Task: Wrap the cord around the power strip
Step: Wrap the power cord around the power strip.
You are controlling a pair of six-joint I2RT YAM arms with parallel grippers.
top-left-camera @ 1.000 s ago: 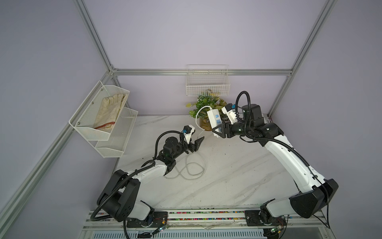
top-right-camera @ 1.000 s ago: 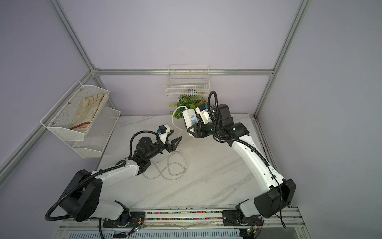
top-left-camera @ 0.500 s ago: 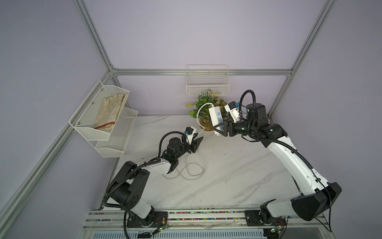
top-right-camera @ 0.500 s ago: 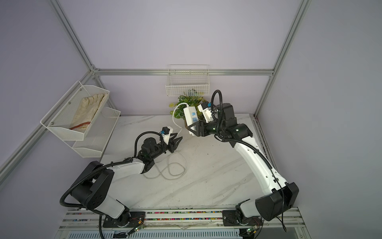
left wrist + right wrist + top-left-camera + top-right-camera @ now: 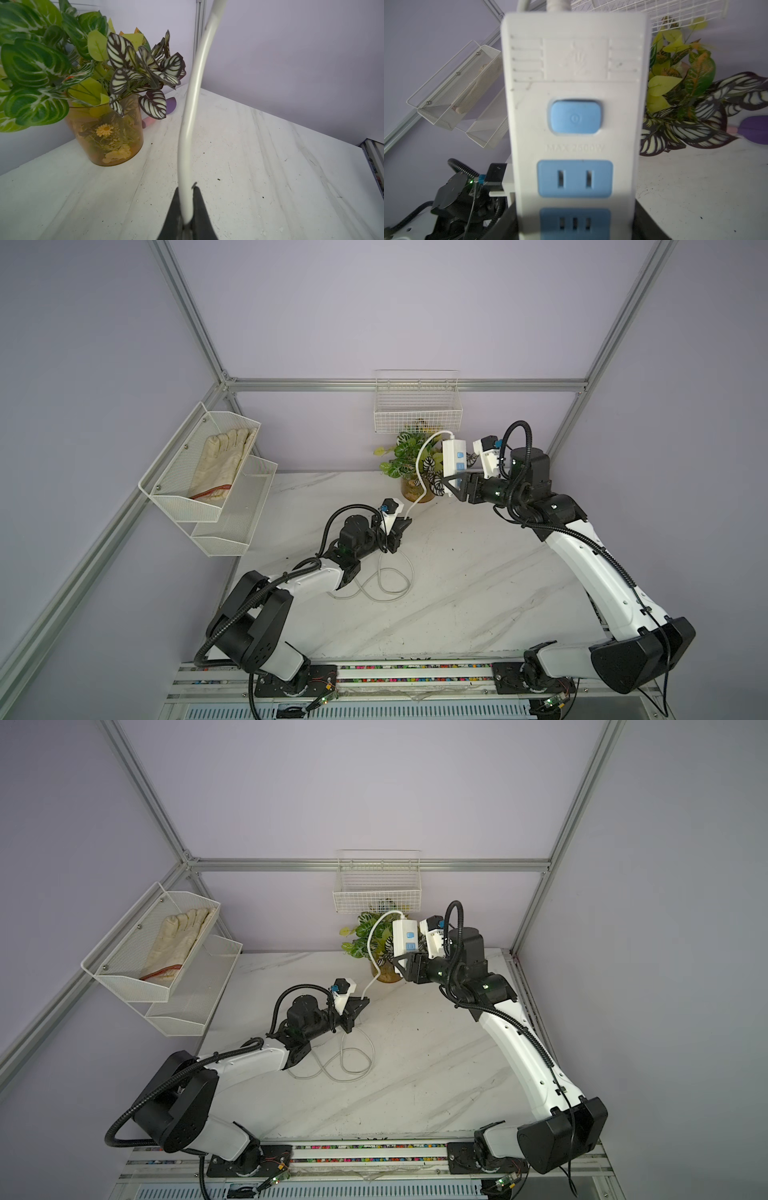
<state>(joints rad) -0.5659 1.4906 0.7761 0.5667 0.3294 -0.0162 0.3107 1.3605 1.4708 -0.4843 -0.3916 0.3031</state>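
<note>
One strip point(image 5: 454, 460) and one cord point(image 5: 419, 464) make up the work here. The strip stands upright in the air at the back of the table point(image 5: 457, 593), its lower end clamped between the jaws of the right gripper point(image 5: 455, 485). The right wrist view shows its face point(image 5: 575, 124) with one blue button point(image 5: 575, 118) and two blue socket panels, the lower one partly cut off by the frame edge.

The cord leaves the strip's top end, arcs over and drops in front of the plant to the left gripper point(image 5: 404, 524). Its jaws are pinched tight on the cord, as the left wrist view shows point(image 5: 191, 104). Past that grip the cord falls to the table and lies in two or three loose loops point(image 5: 386, 576) just beside the left arm. I cannot make out the plug.

Two arms are in both top views, one gripper each, well apart from one another and joined only by the cord.

Further out there is one plant point(image 5: 405, 450) in an amber pot point(image 5: 110, 135), with one purple object point(image 5: 171, 106) behind it. One wire basket point(image 5: 417, 410) hangs on the back wall, and one two-tier rack point(image 5: 208, 506) on the side wall holds one pale glove point(image 5: 220, 464) in its upper tier.
</note>
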